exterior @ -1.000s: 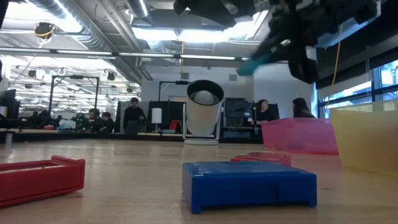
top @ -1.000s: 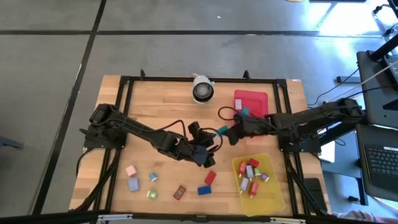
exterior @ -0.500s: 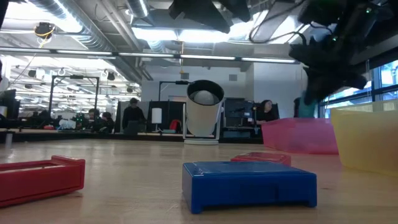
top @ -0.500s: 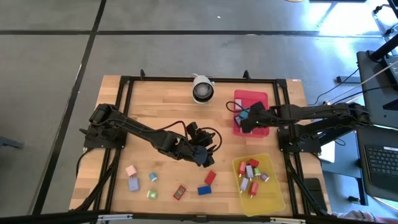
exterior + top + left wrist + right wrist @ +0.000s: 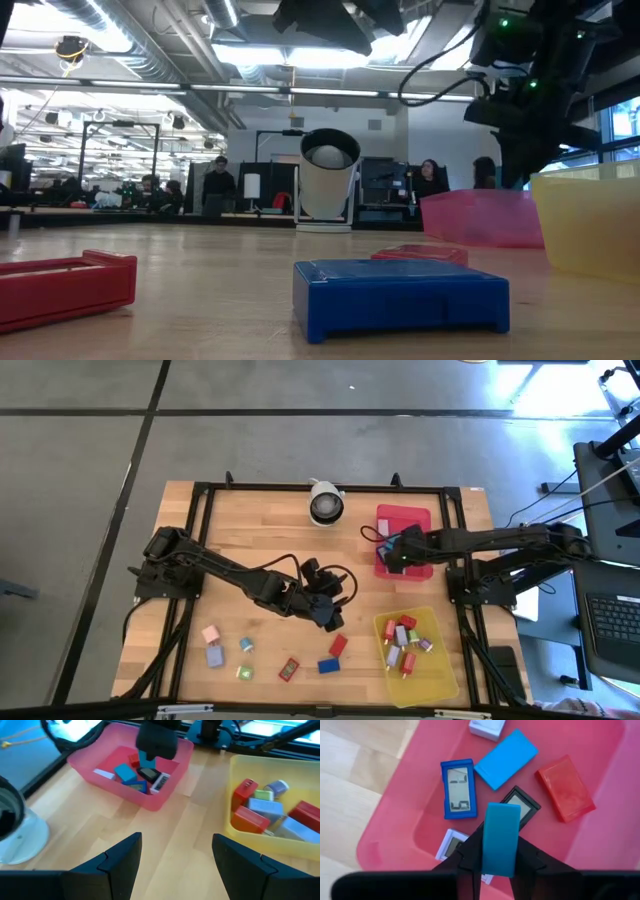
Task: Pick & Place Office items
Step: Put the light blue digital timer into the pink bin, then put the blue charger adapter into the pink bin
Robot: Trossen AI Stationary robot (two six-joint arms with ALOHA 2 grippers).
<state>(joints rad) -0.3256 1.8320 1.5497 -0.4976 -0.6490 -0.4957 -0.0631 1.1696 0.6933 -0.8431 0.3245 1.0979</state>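
My right gripper [image 5: 392, 550] hangs over the red tray [image 5: 415, 518] at the far right, shut on a teal block [image 5: 500, 837]. Several office items lie in that tray, among them a blue-framed one [image 5: 458, 787], a light blue block [image 5: 506, 758] and a red block [image 5: 565, 787]. My left gripper [image 5: 330, 615] stands open above the table's middle with nothing between its fingers [image 5: 117, 862]. More blocks lie flat on the wood near the front edge: pink [image 5: 211, 633], lilac [image 5: 214, 656], teal [image 5: 245, 645], green [image 5: 243, 672], red [image 5: 338, 646] and blue [image 5: 327, 666]. My right gripper pinches the teal block's two long edges [image 5: 487, 857] between its two fingers [image 5: 470, 855], at the end nearest the wrist. The fingers slant steeply down and lie along the block. The block sticks out past the fingertips, clear above the tray's items.
A yellow tray [image 5: 448, 678] with several blocks stands at the near right. The white round camera [image 5: 324, 503] stands at the far middle. A labelled red block [image 5: 289, 670] lies near the front. Bare wood shows left of the camera and between the two trays.
My right gripper has carried the teal block from the table's middle toward the right edge, over the red tray, and has tipped from nearly level to steeply downward. It has stayed shut on the block.
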